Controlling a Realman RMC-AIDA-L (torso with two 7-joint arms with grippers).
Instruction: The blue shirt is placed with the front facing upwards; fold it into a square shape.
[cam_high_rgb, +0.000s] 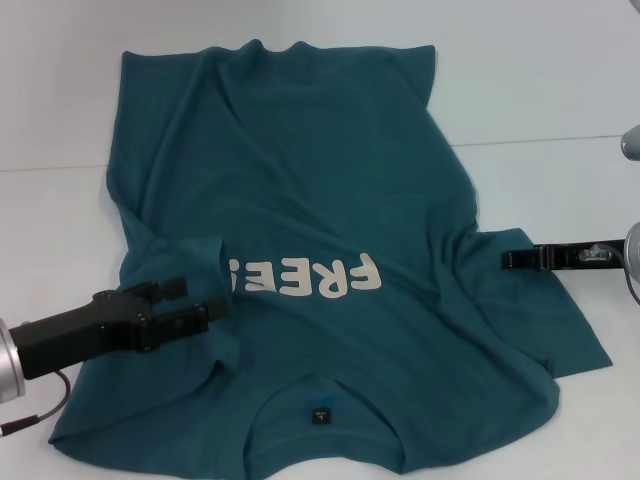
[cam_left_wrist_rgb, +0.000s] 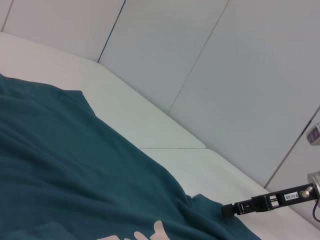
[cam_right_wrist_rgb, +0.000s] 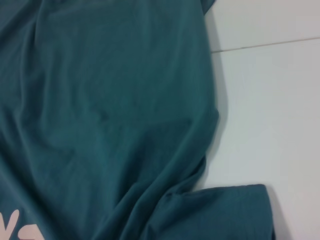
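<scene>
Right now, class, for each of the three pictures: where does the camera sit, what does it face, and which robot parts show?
Head view: above, facing down at the blue shirt; left pincer and right pincer show.
Left wrist view: low, looking across the shirt to the right pincer.
Right wrist view: close on shirt and white table; no robot parts.
Shared: the off-white lettering appears in all three.

Lab-like test bench: bare white table (cam_high_rgb: 560, 90), plain white wall panels (cam_left_wrist_rgb: 210, 60).

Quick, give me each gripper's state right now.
Left gripper: open, held above the blue shirt near its left sleeve.
Right gripper: at the shirt's right sleeve edge; open or shut cannot be told.
</scene>
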